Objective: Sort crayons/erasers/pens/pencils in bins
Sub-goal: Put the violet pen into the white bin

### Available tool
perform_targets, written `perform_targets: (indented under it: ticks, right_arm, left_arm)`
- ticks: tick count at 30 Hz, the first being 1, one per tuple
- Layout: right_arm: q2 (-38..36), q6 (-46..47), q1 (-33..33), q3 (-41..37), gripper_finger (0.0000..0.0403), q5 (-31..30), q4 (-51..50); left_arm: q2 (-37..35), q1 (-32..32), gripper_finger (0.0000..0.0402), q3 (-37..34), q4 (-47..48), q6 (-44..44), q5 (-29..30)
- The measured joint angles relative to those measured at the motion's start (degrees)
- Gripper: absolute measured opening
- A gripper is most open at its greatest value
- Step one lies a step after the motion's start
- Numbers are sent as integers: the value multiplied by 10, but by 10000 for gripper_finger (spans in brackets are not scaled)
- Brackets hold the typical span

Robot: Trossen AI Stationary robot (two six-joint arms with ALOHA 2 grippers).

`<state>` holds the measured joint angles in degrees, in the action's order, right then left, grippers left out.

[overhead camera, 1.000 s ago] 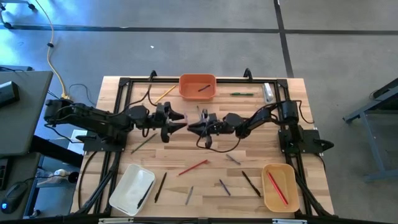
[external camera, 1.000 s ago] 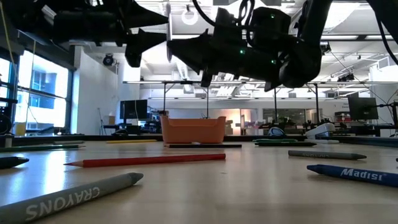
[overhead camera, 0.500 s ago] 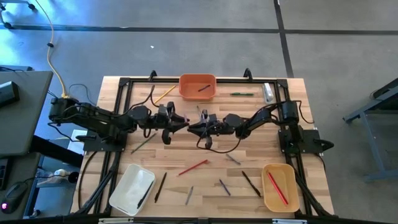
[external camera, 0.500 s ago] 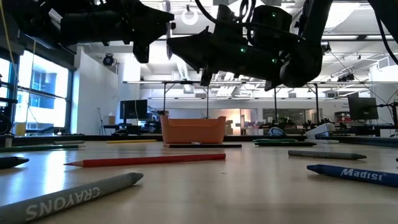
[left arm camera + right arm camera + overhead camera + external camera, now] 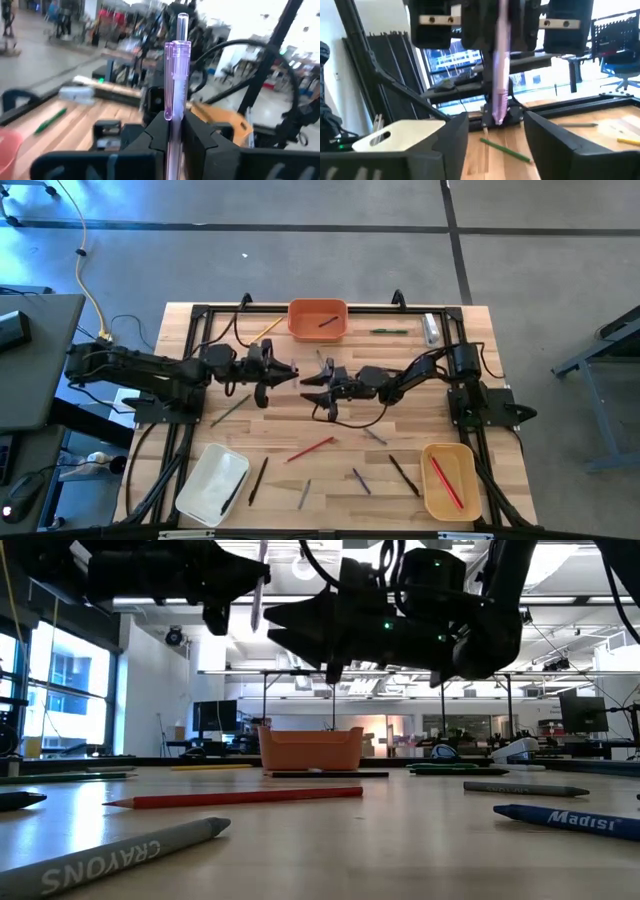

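Pale wood planks make up the worktop [image 5: 330, 425], and three bins sit on it: an orange bin [image 5: 318, 319] at the far edge, a white bin [image 5: 211, 483] at the near left, a tan-yellow bin [image 5: 449, 480] at the near right. The orange bin holds one dark stick, the white bin one dark stick, the tan-yellow bin one red stick.

Over the middle of the worktop the two arms meet tip to tip. The left hand [image 5: 283, 373] is closed on a translucent purple pen [image 5: 176, 75], which stands between its fingers [image 5: 156, 131] and sticks out past them. The right hand [image 5: 310, 381] faces it just beside, fingers [image 5: 555, 131] about half open and still opening; the pen stands between them.

Loose on the planks I count a red pencil [image 5: 311, 448] near the middle, a green pen [image 5: 389, 331] and a yellow pencil [image 5: 264, 331] at the far side, and about five dark or grey sticks along the near side.

A stubby clear-and-white tube [image 5: 431, 328] lies at the far right.
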<state>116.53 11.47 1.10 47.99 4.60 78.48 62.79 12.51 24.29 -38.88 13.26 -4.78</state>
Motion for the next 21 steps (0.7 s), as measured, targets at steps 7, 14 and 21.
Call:
perform_targets:
  ticks: [7,14,21]
  right_arm:
    - [-42,-55,2,-1,194,4,-155]
    - [-128,-118,-4,-1,104,-66,-444]
    - [-131,-126,-9,-81,13,-50,-345]
  left_arm:
    - [-72,-26,15,84,306,-9,54]
    - [-84,-108,14,175,607,80,116]
    - [-62,-245,14,227,772,289,124]
